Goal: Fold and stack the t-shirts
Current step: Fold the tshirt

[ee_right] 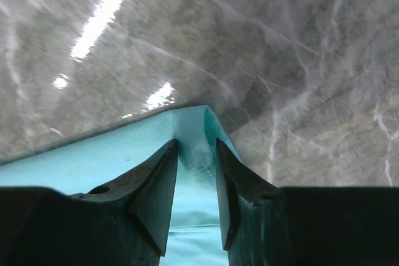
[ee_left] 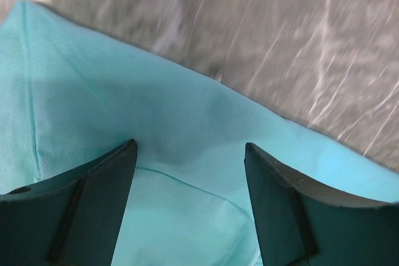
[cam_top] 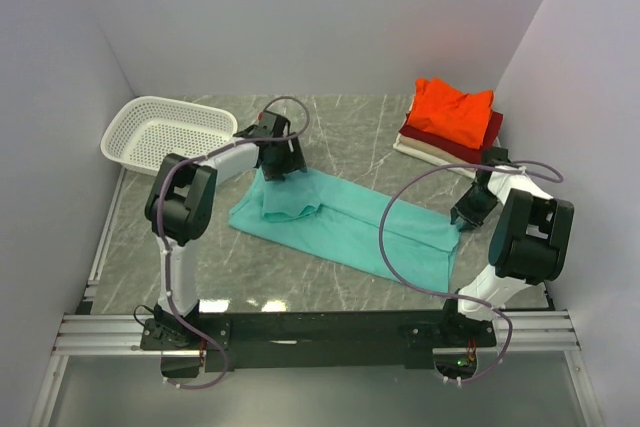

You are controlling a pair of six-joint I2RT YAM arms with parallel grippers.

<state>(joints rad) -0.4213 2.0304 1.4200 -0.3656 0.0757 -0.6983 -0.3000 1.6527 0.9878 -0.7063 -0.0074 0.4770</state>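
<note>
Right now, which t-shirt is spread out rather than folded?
The teal t-shirt, lying open on the table; the orange-red, dark red and cream ones sit folded in one stack.

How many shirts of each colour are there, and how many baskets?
1 teal shirt
1 orange-red shirt
1 dark red shirt
1 cream shirt
1 white basket
Total: 5 things, 4 of them shirts
</note>
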